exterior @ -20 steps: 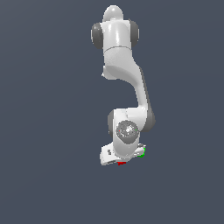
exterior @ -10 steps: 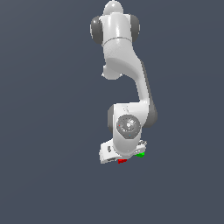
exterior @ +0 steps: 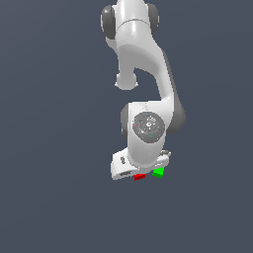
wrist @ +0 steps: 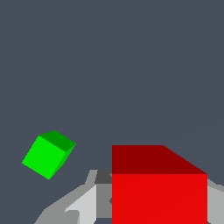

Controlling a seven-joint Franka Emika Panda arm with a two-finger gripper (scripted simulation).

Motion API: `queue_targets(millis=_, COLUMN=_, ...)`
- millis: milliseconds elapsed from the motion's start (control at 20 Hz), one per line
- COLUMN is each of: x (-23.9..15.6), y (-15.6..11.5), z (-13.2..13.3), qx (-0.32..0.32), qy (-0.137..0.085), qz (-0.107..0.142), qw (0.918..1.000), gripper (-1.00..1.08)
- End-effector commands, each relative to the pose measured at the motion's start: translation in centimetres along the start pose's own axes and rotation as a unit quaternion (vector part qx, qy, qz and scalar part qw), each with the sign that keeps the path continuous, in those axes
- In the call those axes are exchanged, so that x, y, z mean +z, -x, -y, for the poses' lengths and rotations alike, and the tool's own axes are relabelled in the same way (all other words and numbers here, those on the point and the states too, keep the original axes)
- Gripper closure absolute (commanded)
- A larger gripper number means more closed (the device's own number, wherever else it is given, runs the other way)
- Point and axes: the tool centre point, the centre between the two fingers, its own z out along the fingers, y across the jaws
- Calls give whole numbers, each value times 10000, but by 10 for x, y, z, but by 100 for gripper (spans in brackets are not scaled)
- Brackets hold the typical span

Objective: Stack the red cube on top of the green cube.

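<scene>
In the wrist view the red cube looms large and close, with my gripper shut on it and a grey finger showing at its side. The green cube looks much smaller there, lying apart from the red one on the dark floor. In the exterior view the arm's white hand hides most of my gripper. Only an edge of the red cube peeks out from under the hand. The green cube sits just to the exterior view's right of it, also partly covered.
The white arm reaches over both cubes from the base and hides much of them from the exterior camera. A plain dark grey floor surrounds them; no other objects are visible.
The hand with the red cube has crept slightly upward in the exterior view. The red edge now sits nearer the green cube.
</scene>
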Motion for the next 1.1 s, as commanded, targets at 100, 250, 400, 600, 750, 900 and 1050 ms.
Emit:
queue_targets(millis=100, x=-8, y=-1, z=0, qx=0, qy=-1, qz=6, qw=10000, gripper=108)
queue_targets(millis=250, x=-8, y=-1, z=0, qx=0, qy=-1, qz=1, qw=10000, gripper=108)
queue_targets(millis=400, x=-6, y=-1, z=3, qx=0, qy=-1, qz=1, qw=10000, gripper=108)
queue_targets(millis=600, x=1, y=1, z=16, qx=0, qy=-1, qz=1, qw=10000, gripper=108)
queue_targets(millis=750, x=11, y=4, z=34, qx=0, qy=-1, qz=1, qw=10000, gripper=108)
queue_targets(millis=900, x=25, y=7, z=58, qx=-1, qy=-3, qz=2, qw=10000, gripper=108)
queue_targets(millis=1050, x=38, y=10, z=81, qx=-1, qy=-3, qz=2, qw=10000, gripper=108)
